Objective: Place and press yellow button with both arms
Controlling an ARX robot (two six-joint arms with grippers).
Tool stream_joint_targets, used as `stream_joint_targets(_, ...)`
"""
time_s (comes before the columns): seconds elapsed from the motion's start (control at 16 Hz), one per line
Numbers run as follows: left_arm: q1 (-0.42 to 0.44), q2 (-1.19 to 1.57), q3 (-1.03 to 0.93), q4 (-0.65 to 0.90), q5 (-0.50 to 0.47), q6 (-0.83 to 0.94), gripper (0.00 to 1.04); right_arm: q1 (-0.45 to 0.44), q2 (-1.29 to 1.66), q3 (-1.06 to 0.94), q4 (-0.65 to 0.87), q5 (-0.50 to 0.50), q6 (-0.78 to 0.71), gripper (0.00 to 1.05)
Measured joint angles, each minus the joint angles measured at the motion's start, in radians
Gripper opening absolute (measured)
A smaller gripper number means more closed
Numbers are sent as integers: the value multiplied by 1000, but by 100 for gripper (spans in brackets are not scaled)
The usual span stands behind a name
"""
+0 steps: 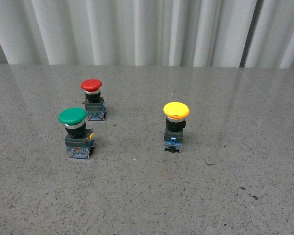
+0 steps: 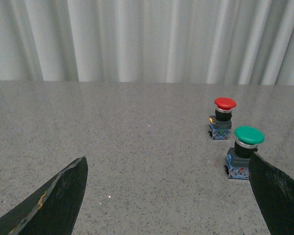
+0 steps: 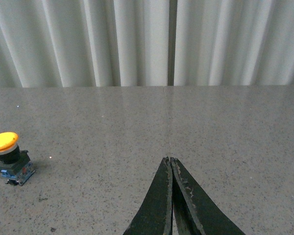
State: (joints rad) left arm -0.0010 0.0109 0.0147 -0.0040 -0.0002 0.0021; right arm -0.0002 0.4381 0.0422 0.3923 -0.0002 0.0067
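Observation:
The yellow button (image 1: pixel 176 111) stands upright on the grey table near the middle of the front view; its dark base (image 1: pixel 173 141) rests on the surface. The right wrist view shows the yellow button (image 3: pixel 5 144) far off to the side of my right gripper (image 3: pixel 170 161), which is shut with nothing between its fingers. My left gripper (image 2: pixel 169 164) is open over bare table, its jaws wide apart and empty. The yellow button is out of the left wrist view. Neither arm appears in the front view.
A green-capped switch (image 1: pixel 72 117) and a red-capped switch (image 1: pixel 91 86) stand left of the yellow one; the green switch (image 2: pixel 248 137) sits just beyond my left gripper's one finger (image 2: pixel 277 193). White curtains (image 1: pixel 147 29) hang behind the table's far edge.

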Motion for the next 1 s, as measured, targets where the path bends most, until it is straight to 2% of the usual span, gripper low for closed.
stream_joint_targets(0.12,0,0,0,0,1,0,98,0,-30,-30,6,0,0,2)
stream_joint_targets(0.81,0,0,0,0,0,0,98,0,-264,-30,-216,0,0,2)
stream_joint_targets(0.94,0,0,0,0,-1,0,98,0,-412,-29,-403,0,0,2)
stream_joint_targets(1.0,0,0,0,0,0,0,98,0,-434,-27,-377,-1,0,2)
